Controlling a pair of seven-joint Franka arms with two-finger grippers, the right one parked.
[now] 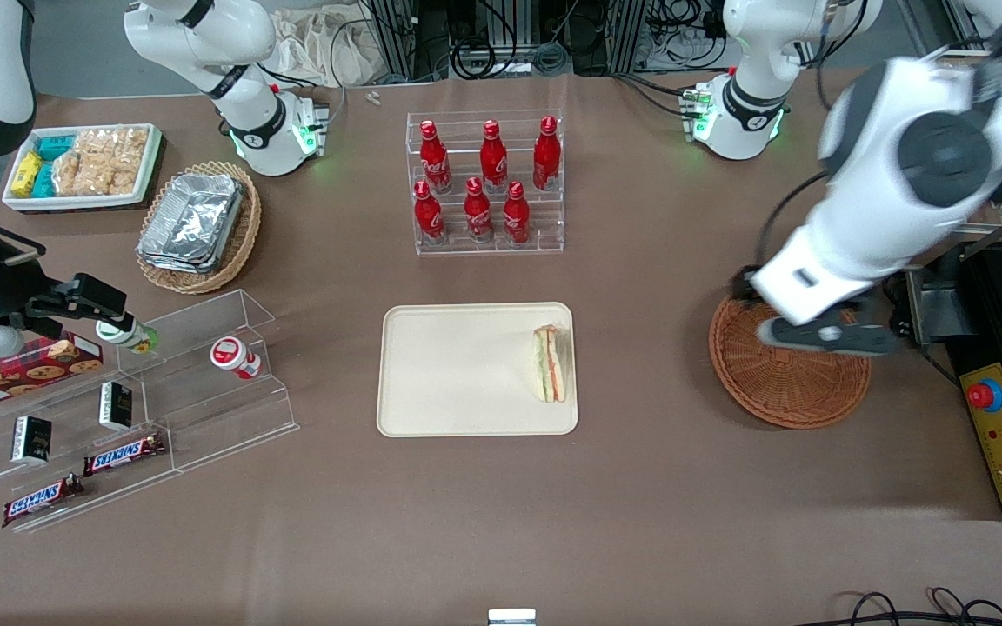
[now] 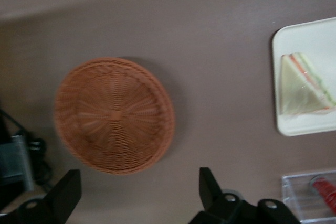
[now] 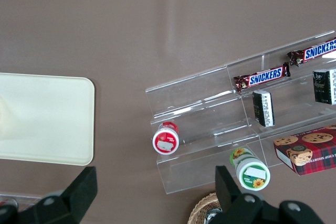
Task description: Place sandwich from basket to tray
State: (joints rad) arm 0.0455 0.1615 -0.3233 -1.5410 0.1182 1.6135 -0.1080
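The tabletop [image 1: 640, 487] holds the tray [image 1: 449, 391], and the sandwich [image 1: 551, 362] already lies on it near one edge. The basket [image 2: 114, 115] is empty. The pincer [image 2: 139, 195] hangs above it, wide open, holding nothing. If it drops low, it could bump the basket.

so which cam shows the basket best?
Left wrist view: the whole basket shows, empty, weave clear. In the front view the open gripper and arm hang over part of it. The right wrist view misses it. Sandwich lies on the tray.
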